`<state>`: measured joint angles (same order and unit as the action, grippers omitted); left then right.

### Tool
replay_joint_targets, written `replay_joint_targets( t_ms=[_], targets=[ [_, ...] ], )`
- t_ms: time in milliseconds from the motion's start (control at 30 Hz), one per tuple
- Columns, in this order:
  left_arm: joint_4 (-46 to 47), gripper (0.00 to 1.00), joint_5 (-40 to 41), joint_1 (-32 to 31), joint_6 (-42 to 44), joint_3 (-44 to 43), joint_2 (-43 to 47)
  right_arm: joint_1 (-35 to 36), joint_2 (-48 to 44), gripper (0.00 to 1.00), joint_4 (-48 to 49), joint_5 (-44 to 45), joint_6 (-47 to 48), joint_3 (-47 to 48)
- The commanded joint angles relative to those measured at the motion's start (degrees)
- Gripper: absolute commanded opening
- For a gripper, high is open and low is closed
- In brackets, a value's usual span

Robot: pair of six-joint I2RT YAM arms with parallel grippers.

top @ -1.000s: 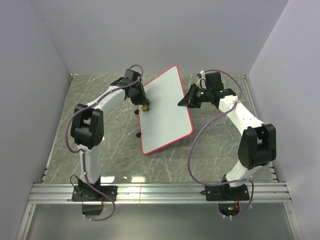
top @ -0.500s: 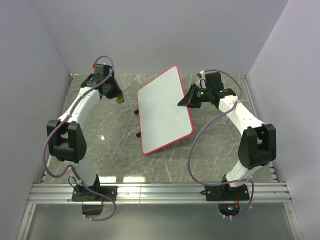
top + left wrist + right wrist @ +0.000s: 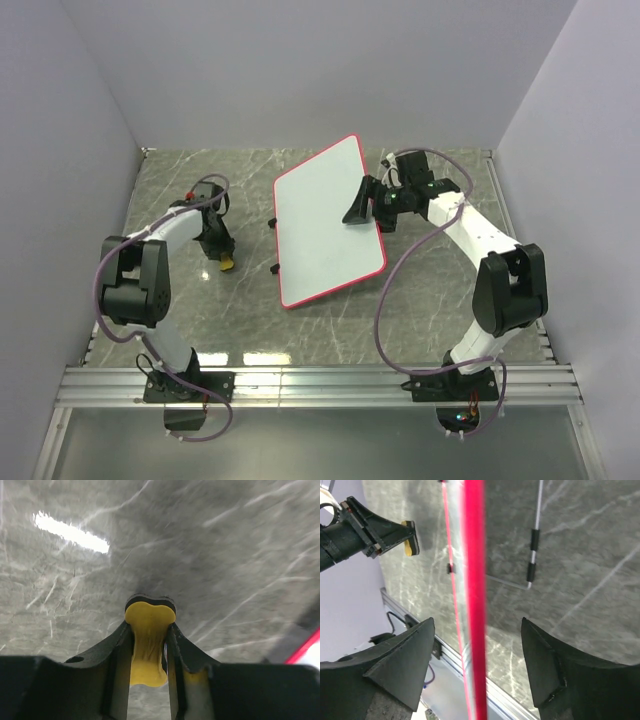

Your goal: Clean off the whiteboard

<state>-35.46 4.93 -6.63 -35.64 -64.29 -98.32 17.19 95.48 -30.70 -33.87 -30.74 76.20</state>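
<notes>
The large flat white whiteboard with rounded corners and a thin red-pink rim (image 3: 325, 225) stands on the grey marble tabletop (image 3: 430, 300) at the centre of the overhead view, its face plain white; the right gripper (image 3: 354, 206) sits at the board's right-hand edge with its jaws spread wide; in the right wrist view the rim runs straight up the frame between the two black fingers (image 3: 405, 665), touching neither (a thin wire stand (image 3: 533, 555) shows beyond it); the left gripper (image 3: 222, 255), left of centre and well apart from the board, is clamped on a small yellow eraser block (image 3: 147, 645) low over the marble; a sliver of red rim shows at the lower right of the left wrist view.
</notes>
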Motion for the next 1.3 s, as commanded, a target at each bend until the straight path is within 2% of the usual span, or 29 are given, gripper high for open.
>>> replay_joint_targets(
  t_ms=[0, 33, 133, 167, 233, 267, 367, 567, 700, 767, 800, 867, 1000, 1267],
  targets=[
    [3.6, 0.12, -0.3, -0.2, -0.3, 2.1, 2.4, 0.4, -0.8, 0.78, -3.6, 2.6, 2.8, 2.6],
    [4.0, 0.16, -0.2, -0.2, -0.2, 2.7, 2.9, 0.4, -1.0, 0.79, -3.9, 2.8, 3.0, 2.9],
    [4.0, 0.39, 0.4, -0.2, -0.2, 4.2, 3.8, 0.3, -2.0, 0.79, -4.9, 3.5, 3.3, 3.5],
    [4.0, 0.52, 0.4, -0.2, -0.2, 4.5, 3.9, 0.3, -2.4, 0.80, -5.3, 3.7, 3.6, 3.9],
    [3.9, 0.65, 0.5, -0.2, -0.3, 5.0, 4.5, 0.4, -3.2, 0.80, -5.7, 4.0, 3.7, 4.2],
    [3.9, 0.76, 0.6, -0.2, -0.4, 5.2, 4.8, 0.3, -3.6, 0.80, -6.3, 4.2, 3.9, 4.7],
    [3.6, 0.88, 0.7, -0.2, -0.4, 5.6, 5.7, 0.3, -5.1, 0.81, -7.8, 5.3, 4.7, 5.7],
    [1.5, 0.99, 1.2, -0.4, -0.7, 4.3, 10.4, 0.1, -9.3, 0.83, -10.7, 8.8, 6.5, 7.0],
    [-1.4, 0.99, 1.0, -1.3, -0.7, 0.9, 15.8, 0.1, -15.6, 0.86, -10.0, 9.4, 6.7, 5.7],
    [-1.6, 0.99, 0.3, -2.6, -0.7, -1.0, 20.9, 0.1, -23.1, 0.93, -6.2, 11.7, 4.2, 1.9],
    [-1.5, 1.00, 0.0, -3.1, -0.7, -1.3, 23.1, 0.2, -28.4, 0.99, -5.0, 13.1, 3.3, 0.4],
    [-1.0, 0.99, -0.1, -4.9, -0.8, -2.2, 28.9, 0.2, -33.3, 1.00, -1.8, 17.6, 0.4, -4.7],
    [-3.4, 0.99, -0.4, -5.5, -3.1, -4.3, 34.9, 0.1, -43.1, 1.00, 0.6, 22.5, -2.1, -12.1],
    [-9.1, 0.99, -0.6, -6.2, -2.5, -12.5, 36.5, 0.1, -44.8, 1.00, -2.5, 23.5, -1.2, -15.2]
  ],
)
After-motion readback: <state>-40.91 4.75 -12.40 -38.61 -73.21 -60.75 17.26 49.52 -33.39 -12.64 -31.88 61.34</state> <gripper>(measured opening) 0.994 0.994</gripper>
